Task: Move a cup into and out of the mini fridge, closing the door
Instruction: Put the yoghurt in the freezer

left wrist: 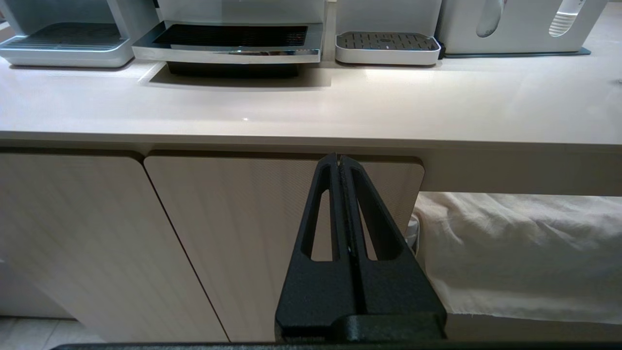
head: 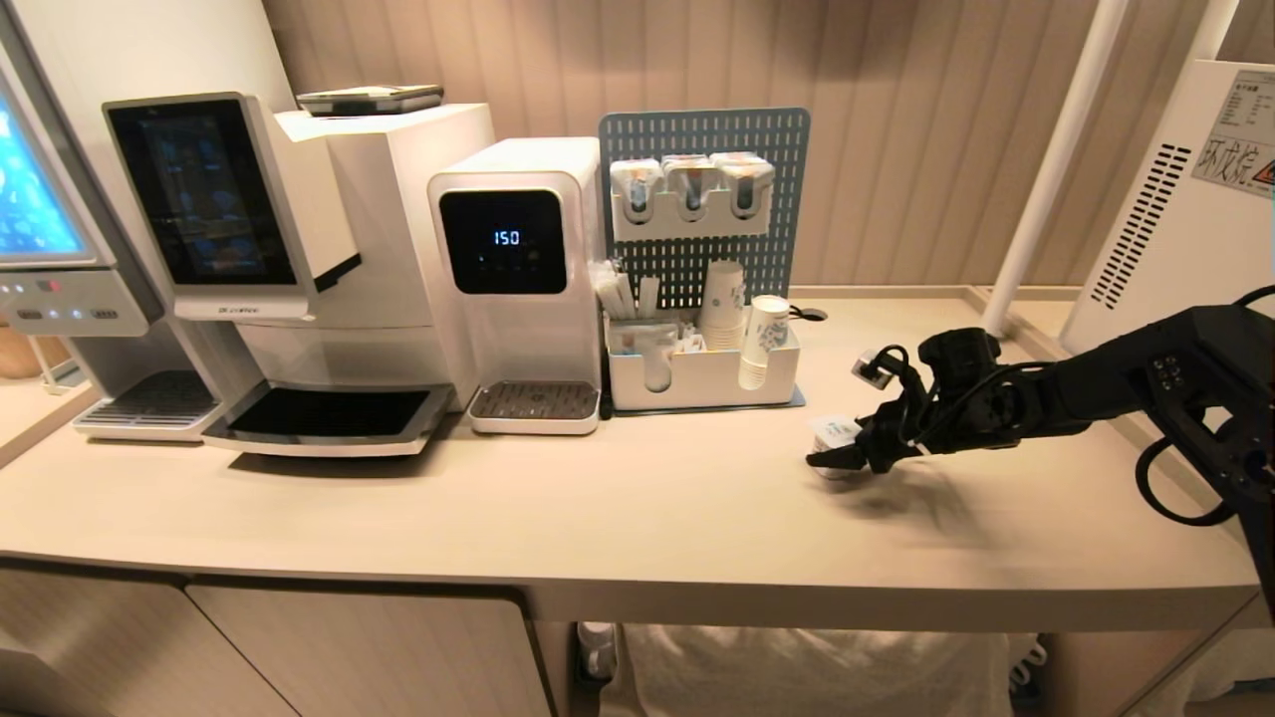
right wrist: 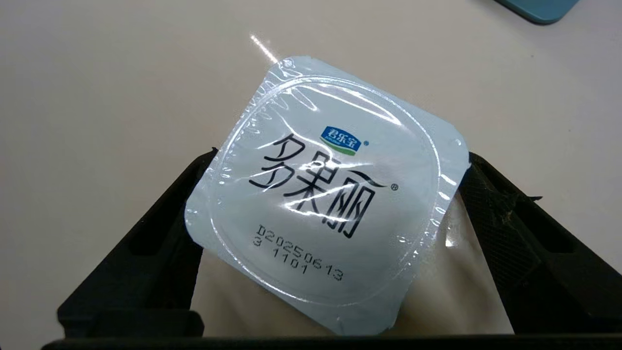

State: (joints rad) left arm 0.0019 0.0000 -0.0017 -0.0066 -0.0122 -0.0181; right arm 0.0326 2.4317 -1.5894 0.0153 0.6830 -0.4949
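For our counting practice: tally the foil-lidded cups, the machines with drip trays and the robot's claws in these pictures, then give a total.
Foil-lidded cups: 4 (three in the pegboard rack, one on the counter)
Machines with drip trays: 3
Claws: 2 (left claw, right claw)
Total: 9

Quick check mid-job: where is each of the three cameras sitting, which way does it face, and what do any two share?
Head: looks down on the counter; right arm and right gripper at the cup, fridge far right.
Left wrist: below counter edge, faces cabinet doors; shut left gripper shows.
Right wrist: looks down on the cup lid between open fingers.
Shared: head and right wrist both show the cup.
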